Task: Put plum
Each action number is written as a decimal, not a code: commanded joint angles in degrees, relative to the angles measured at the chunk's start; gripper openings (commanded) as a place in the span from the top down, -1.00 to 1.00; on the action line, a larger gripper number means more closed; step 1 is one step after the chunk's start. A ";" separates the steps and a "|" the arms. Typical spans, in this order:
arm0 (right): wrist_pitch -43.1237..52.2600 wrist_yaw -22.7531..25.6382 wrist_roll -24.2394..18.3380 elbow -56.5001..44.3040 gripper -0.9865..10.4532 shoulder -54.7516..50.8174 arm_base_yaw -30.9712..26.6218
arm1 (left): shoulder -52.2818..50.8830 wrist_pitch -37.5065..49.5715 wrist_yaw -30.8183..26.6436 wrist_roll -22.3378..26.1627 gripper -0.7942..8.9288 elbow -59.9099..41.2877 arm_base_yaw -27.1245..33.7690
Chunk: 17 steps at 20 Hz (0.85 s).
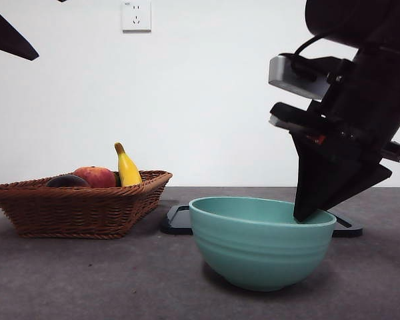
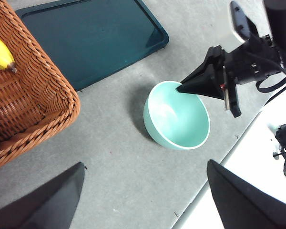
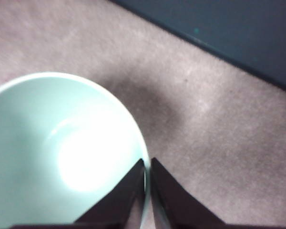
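Observation:
The plum (image 1: 67, 181), dark and almost black, lies in the wicker basket (image 1: 80, 208) at the left, beside a red-orange fruit (image 1: 97, 177) and a banana (image 1: 127, 168). My right gripper (image 1: 307, 212) is shut on the right rim of the teal bowl (image 1: 260, 247), one jaw inside and one outside. The right wrist view shows this grip (image 3: 147, 164) on the bowl's rim (image 3: 144, 191). My left gripper (image 2: 143, 200) hangs open high above the table, holding nothing, with the bowl (image 2: 176, 117) and the right gripper (image 2: 182, 88) below it.
A dark teal tray (image 1: 177, 220) lies flat behind the bowl; it also shows in the left wrist view, tray (image 2: 95, 33). The basket (image 2: 38, 95) with the banana (image 2: 0, 52) stands left of it. The table's white edge (image 2: 257, 157) runs close to the bowl.

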 commanded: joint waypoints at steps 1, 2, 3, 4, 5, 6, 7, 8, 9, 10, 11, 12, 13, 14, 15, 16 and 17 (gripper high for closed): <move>0.87 -0.17 0.66 0.11 0.81 0.70 0.55 | 0.35 0.37 0.46 0.66 0.00 0.55 -0.22; 0.85 -0.11 0.90 0.11 0.80 0.68 0.55 | 0.33 0.37 0.46 0.66 0.00 0.55 -0.22; 0.83 0.02 1.51 0.11 0.80 0.68 0.57 | 0.35 0.39 0.46 0.66 0.00 0.55 -0.22; 0.85 -0.02 1.73 0.15 0.77 0.66 0.57 | 0.33 0.39 0.46 0.66 0.00 0.55 -0.22; 0.85 0.02 1.75 0.22 0.66 0.66 0.55 | 0.35 0.37 0.46 0.66 0.00 0.55 -0.22; 0.83 0.02 1.90 0.33 0.57 0.55 0.55 | 0.35 0.39 0.46 0.66 0.00 0.55 -0.22; 0.76 0.02 1.92 0.55 0.50 0.28 0.55 | 0.35 0.39 0.46 0.68 0.00 0.55 -0.22; 0.68 0.02 2.14 0.72 0.47 -0.17 0.52 | 0.35 0.39 0.46 0.66 0.00 0.55 -0.22; 0.15 0.04 2.12 1.03 0.46 -0.96 0.52 | 0.35 0.42 0.46 0.66 0.00 0.55 -0.22; -0.39 0.07 2.12 1.38 0.46 -2.05 0.50 | 0.35 0.42 0.46 0.68 0.00 0.55 -0.22; -1.11 0.07 2.12 1.84 0.46 -3.39 0.50 | 0.35 0.42 0.46 0.66 0.00 0.55 -0.22; -2.19 0.17 2.08 2.56 0.46 -4.96 0.44 | 0.35 0.42 0.46 0.68 0.00 0.55 -0.22; -3.37 0.33 2.03 3.39 0.46 -6.78 0.37 | 0.35 0.42 0.46 0.66 0.00 0.55 -0.22; -4.63 0.28 1.77 4.35 0.45 -8.66 0.39 | 0.35 0.42 0.46 0.66 0.00 0.55 -0.22; -6.14 0.00 1.44 5.46 0.45 -10.60 0.39 | 0.35 0.42 0.46 0.66 0.00 0.55 -0.22; -7.54 -0.72 1.29 6.51 0.46 -12.46 0.39 | 0.35 0.42 0.46 0.66 0.00 0.55 -0.22; -9.16 -2.36 0.96 7.45 0.46 -14.36 0.39 | 0.35 0.37 0.46 0.63 0.00 0.55 -0.22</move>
